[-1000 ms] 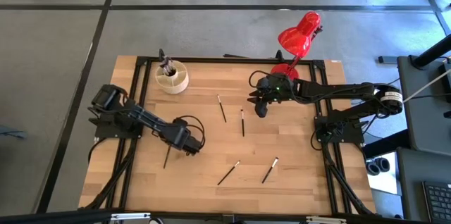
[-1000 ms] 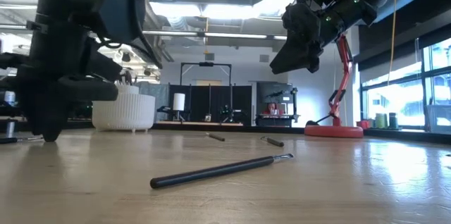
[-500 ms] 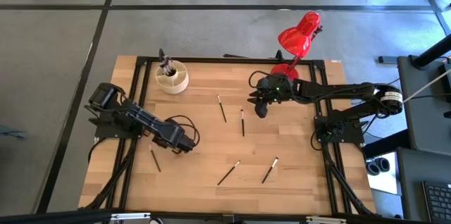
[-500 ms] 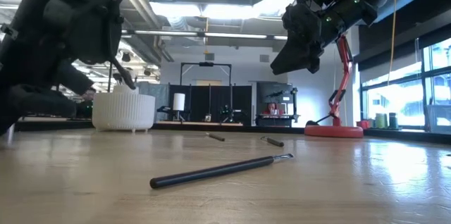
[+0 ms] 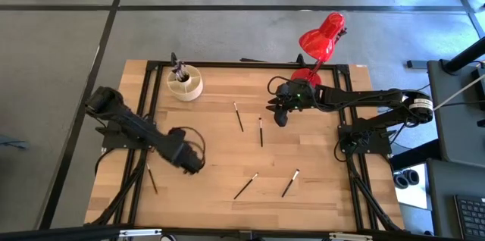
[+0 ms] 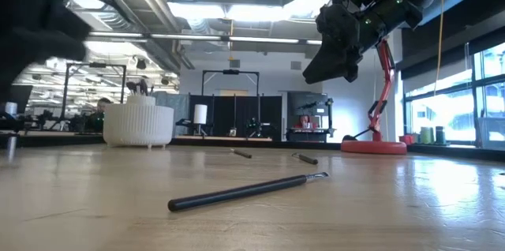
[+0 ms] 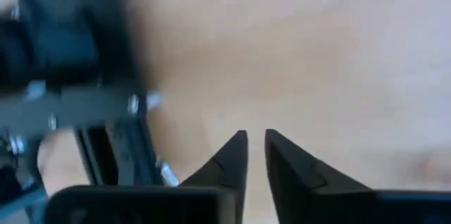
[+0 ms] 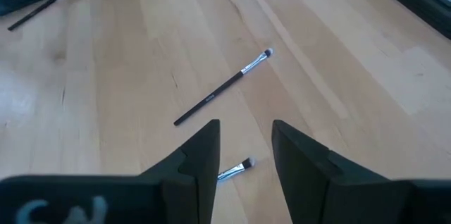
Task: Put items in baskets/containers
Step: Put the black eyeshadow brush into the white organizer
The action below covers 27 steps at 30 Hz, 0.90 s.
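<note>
Wood-plank desk (image 5: 220,142) with a black frame is seen on a grey floor marked with dark lines. Five makeup brushes are scattered flat on it: one brush (image 5: 239,117) and a second brush (image 5: 261,131) near the middle, a third brush (image 5: 245,186) and a fourth brush (image 5: 290,183) toward the front edge, and a fifth brush (image 5: 151,178) at the left edge by the frame rail. A cream-white organiser (image 5: 185,83) is placed at the back left corner, with several brushes stood upright in it. A red lamp (image 5: 321,36) is set at the back edge, behind the right arm.

The left pincer (image 5: 189,161) is held low over the left half of the desk, near the fifth brush but apart from it. In the left wrist view its tips (image 7: 255,136) are parted by a narrow gap, nothing gripped. The right pincer (image 5: 279,116) is held well above the desk, in front of the lamp base, just beside the second brush as seen from above. Its fingers (image 8: 201,146) are spread, nothing between them. No obstacle is seen between the loose brushes and the organiser.

From the low view, ceiling strip lights, dark racks and windows at the right are seen behind the desk.
</note>
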{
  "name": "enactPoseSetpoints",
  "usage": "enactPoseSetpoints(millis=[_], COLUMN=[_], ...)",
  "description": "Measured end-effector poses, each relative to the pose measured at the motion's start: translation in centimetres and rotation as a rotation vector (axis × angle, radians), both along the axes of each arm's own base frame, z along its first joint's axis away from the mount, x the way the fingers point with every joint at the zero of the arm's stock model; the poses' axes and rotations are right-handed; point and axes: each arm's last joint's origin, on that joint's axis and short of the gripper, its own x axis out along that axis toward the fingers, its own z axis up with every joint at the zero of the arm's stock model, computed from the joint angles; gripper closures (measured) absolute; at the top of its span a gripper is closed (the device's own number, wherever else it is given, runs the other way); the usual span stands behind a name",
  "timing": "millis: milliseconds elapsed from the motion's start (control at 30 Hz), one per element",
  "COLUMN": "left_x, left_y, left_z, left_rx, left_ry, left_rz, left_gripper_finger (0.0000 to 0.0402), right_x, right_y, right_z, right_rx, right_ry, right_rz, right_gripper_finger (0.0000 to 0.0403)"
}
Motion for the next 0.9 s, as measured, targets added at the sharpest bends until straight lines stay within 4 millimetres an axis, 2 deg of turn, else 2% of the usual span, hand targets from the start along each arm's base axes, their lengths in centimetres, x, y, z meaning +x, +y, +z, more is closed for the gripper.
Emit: enactPoseSetpoints(millis=[200, 367, 500, 900], left_x=[-2.2, -3.7, -4.6, -6.4], left_y=[-4.6, -7.8, -8.6, -9.4], left_z=[-0.4, -0.9, -1.5, -3.8], left_rx=[-0.143, -0.222, -0.212, -0.194], left_ry=[0.037, 0.016, 0.09, 0.217], left_rz=[0.088, 0.132, 0.122, -0.023], left_gripper_finger=[0.0299, 0.0294, 0.0303, 0.0329], right_x=[0.0, 0.0, 0.0, 0.0], right_y=[0.0, 0.0, 0.0, 0.0], right_z=[-0.1, 0.0, -0.1, 0.0], right_rx=[0.0, 0.003, 0.014, 0.021], right_ry=[0.007, 0.006, 0.003, 0.001], right_rz=[0.001, -0.001, -0.008, -0.012], right_gripper_finger=[0.0274, 0.0274, 0.0274, 0.0274])
